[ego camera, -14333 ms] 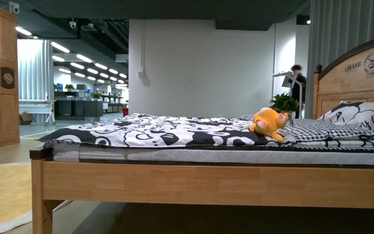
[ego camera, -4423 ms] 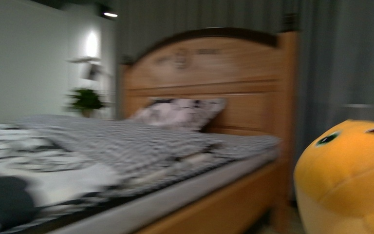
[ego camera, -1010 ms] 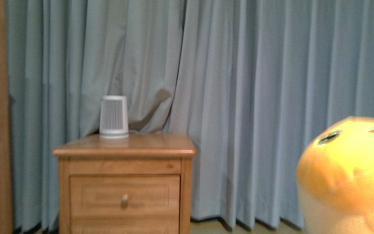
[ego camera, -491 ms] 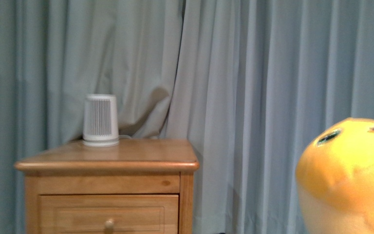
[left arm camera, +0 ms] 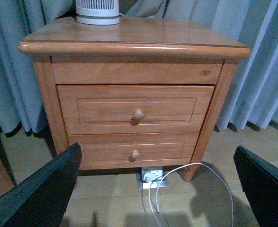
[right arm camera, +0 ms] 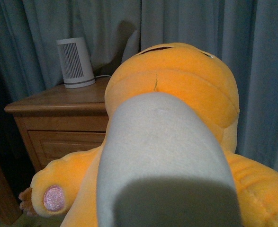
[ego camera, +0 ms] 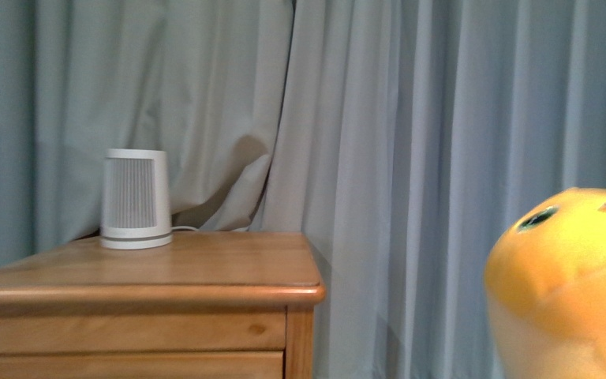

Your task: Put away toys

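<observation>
Jaws on my left gripper (left arm camera: 156,156) stand wide apart with nothing between them. The right gripper's I cannot see: the plush toy (right arm camera: 176,85) fills that wrist view, hanging in the air near the nightstand (left arm camera: 129,35), so I judge it carried but not yet put away. Both drawers (left arm camera: 136,111) are closed. A white ribbed canister (ego camera: 134,197) sits on top, bare wood beside it; grey-blue curtains (ego camera: 442,118) hang behind.

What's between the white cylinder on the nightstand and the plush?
Nothing. The front view shows only bare nightstand top right of the cylinder, then open space before the plush, with curtain behind.
</observation>
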Robot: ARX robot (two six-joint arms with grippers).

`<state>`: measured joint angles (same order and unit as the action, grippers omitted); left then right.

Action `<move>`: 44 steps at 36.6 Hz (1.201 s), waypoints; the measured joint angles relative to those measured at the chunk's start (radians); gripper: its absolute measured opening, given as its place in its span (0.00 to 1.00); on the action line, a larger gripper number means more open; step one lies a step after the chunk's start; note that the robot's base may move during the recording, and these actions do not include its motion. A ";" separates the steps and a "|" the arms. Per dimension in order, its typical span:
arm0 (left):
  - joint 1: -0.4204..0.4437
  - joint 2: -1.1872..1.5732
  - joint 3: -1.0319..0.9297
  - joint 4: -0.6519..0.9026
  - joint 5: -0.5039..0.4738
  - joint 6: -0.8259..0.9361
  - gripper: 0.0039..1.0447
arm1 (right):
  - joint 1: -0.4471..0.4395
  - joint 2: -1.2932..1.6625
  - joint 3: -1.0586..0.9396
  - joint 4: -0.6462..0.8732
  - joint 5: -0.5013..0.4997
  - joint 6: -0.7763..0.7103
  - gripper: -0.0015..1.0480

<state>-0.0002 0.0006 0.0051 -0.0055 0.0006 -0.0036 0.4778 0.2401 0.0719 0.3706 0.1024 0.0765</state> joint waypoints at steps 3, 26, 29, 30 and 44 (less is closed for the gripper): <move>0.000 0.000 0.000 0.000 -0.002 0.000 0.94 | 0.000 0.000 0.000 0.000 0.000 0.000 0.10; 0.000 0.000 0.000 0.000 -0.002 0.000 0.94 | 0.000 -0.003 0.000 0.000 0.001 0.000 0.10; 0.000 0.001 0.000 0.000 -0.001 0.000 0.94 | 0.000 -0.002 0.000 0.000 0.001 0.000 0.10; 0.000 0.000 0.000 0.000 -0.001 0.000 0.94 | 0.000 -0.003 0.000 0.000 0.001 0.000 0.10; 0.000 0.000 0.000 0.000 -0.002 0.000 0.94 | 0.000 -0.003 0.000 0.000 -0.001 0.000 0.10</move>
<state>-0.0002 0.0006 0.0051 -0.0055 -0.0010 -0.0036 0.4778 0.2375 0.0715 0.3706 0.1013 0.0761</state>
